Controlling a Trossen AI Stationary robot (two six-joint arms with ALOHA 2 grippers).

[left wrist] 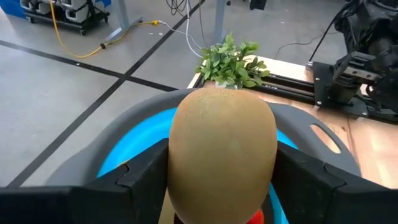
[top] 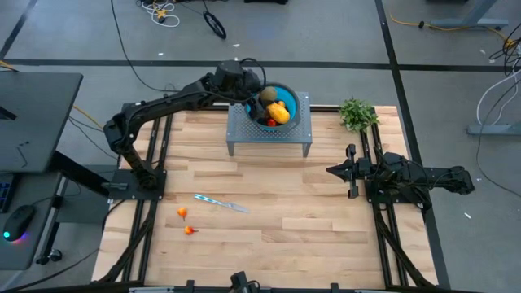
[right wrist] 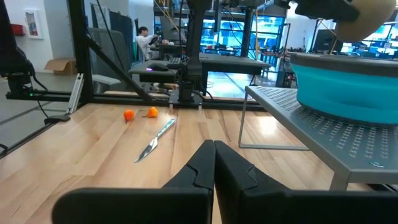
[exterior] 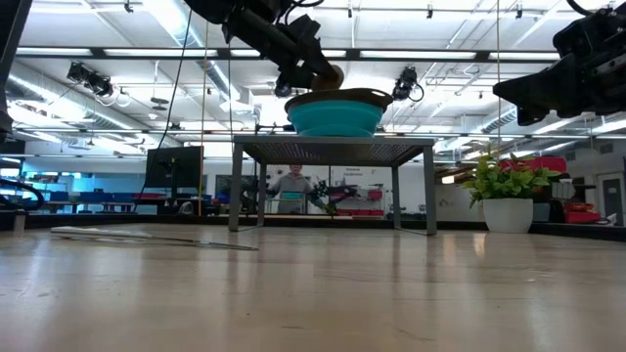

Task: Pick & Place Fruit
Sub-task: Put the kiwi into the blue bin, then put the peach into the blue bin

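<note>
A blue bowl with a grey rim (top: 286, 91) stands on a grey perforated stand (top: 244, 134) at the table's far middle. In it lie the yellow-orange fruit (top: 279, 112) and a red piece (top: 271, 122). My left gripper (top: 262, 96) hangs over the bowl's left side, holding a brown-green kiwi (left wrist: 224, 149). Two tiny orange fruits (top: 182, 212) (top: 190, 230) rest on the wood near the left edge. My right gripper (top: 332, 171) waits shut, right of the stand. My left gripper pinches the kiwi by its two long sides, one finger (left wrist: 146, 171) on each flank (left wrist: 180, 162). It comes slanting down from the table's left. The kiwi (exterior: 328, 76) is lifted clear, just above the bowl's rim (exterior: 337, 96).
A slim silvery-blue knife (top: 221, 203) lies on the wood beside the tiny fruits. A potted green plant (top: 356, 114) stands at the far right corner. Bare wood stretches between the stand and the near edge. Dark arm rails run along both sides.
</note>
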